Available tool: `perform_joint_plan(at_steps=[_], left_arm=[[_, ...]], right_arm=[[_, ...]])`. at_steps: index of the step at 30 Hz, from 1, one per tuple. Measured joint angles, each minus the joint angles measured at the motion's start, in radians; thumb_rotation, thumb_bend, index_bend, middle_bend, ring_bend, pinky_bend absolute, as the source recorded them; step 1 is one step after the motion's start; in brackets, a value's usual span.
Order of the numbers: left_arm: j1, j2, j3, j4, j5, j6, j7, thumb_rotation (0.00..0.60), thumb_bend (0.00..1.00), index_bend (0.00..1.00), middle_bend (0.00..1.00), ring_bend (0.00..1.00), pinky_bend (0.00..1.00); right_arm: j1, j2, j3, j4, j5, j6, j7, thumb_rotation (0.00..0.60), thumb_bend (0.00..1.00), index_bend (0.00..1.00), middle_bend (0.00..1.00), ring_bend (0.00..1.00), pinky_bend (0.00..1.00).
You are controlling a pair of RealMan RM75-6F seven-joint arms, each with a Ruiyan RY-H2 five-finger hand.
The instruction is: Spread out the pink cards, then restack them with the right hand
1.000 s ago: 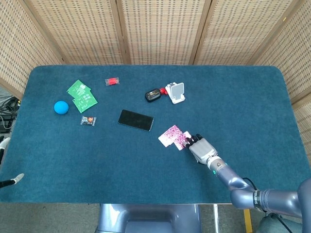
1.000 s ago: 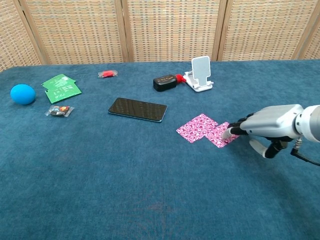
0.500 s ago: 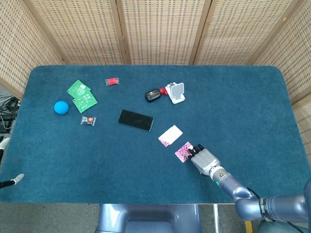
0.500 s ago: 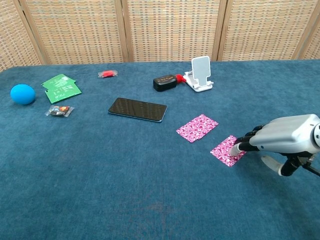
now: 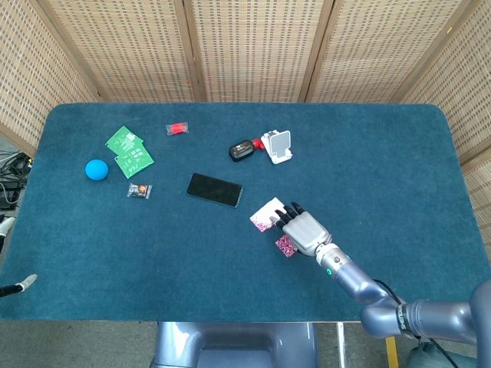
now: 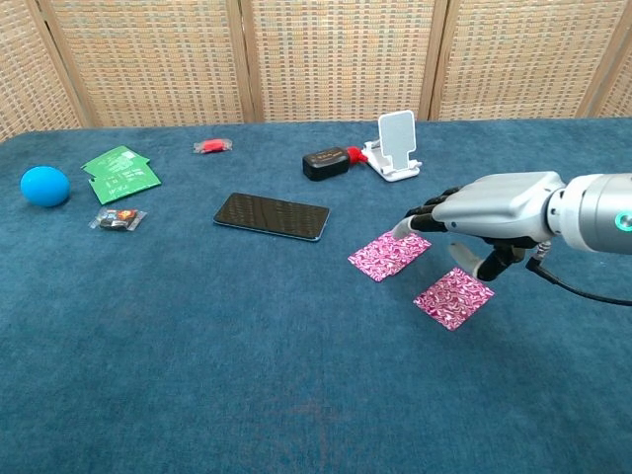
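Three pink patterned cards lie on the blue table. Two overlapping pink cards sit near the middle. The other pink card (image 6: 453, 296) (image 5: 285, 245) lies a little nearer the front edge and to the right. My right hand (image 6: 484, 212) (image 5: 304, 228) hovers between them with its fingers stretched toward the first two cards, the fingertips at their right corner, holding nothing. Whether they touch the cards I cannot tell. My left hand is partly in view at the far left.
A black phone (image 6: 271, 215) lies left of the cards. Behind them stand a white phone stand (image 6: 397, 144) and a black box (image 6: 326, 162). At the far left are a blue ball (image 6: 44, 186), green packets (image 6: 121, 172), a small wrapped sweet (image 6: 117, 219) and a red sweet (image 6: 212, 146).
My right hand dragged one card away from the others toward the front right, let it lie, then moved back to the remaining cards' corner.
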Motion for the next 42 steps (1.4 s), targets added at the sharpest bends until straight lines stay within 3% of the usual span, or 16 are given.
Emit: perform_joint_plan(at_steps=[7,15,24,40,42], left_arm=[[-0.004,-0.003,-0.003,0.004,-0.011,-0.009,0.002,0.600,0.00,0.00,0.00,0.00,0.00],[-0.003,-0.002,-0.005,0.008,-0.021,-0.011,-0.004,0.600,0.00,0.00,0.00,0.00,0.00],[-0.005,-0.004,-0.003,0.005,-0.017,-0.015,0.002,0.600,0.00,0.00,0.00,0.00,0.00],[-0.011,-0.013,-0.002,0.000,-0.017,-0.020,0.025,0.600,0.00,0.00,0.00,0.00,0.00],[-0.011,-0.013,-0.002,-0.001,-0.017,-0.020,0.026,0.600,0.00,0.00,0.00,0.00,0.00]], right_arm=[[0.023,-0.093,0.016,0.094,0.000,-0.039,-0.009,0.600,1.00,0.11,0.12,0.03,0.08],[0.042,-0.151,0.012,0.172,0.090,-0.056,-0.067,0.600,1.00,0.11,0.12,0.03,0.08],[0.030,-0.110,-0.017,0.175,0.129,-0.051,-0.087,0.600,1.00,0.11,0.12,0.03,0.08],[-0.040,-0.034,-0.043,0.270,0.134,-0.098,0.026,0.600,1.00,0.11,0.12,0.03,0.08],[-0.043,-0.028,-0.038,0.269,0.126,-0.101,0.041,0.600,0.96,0.10,0.10,0.03,0.08]])
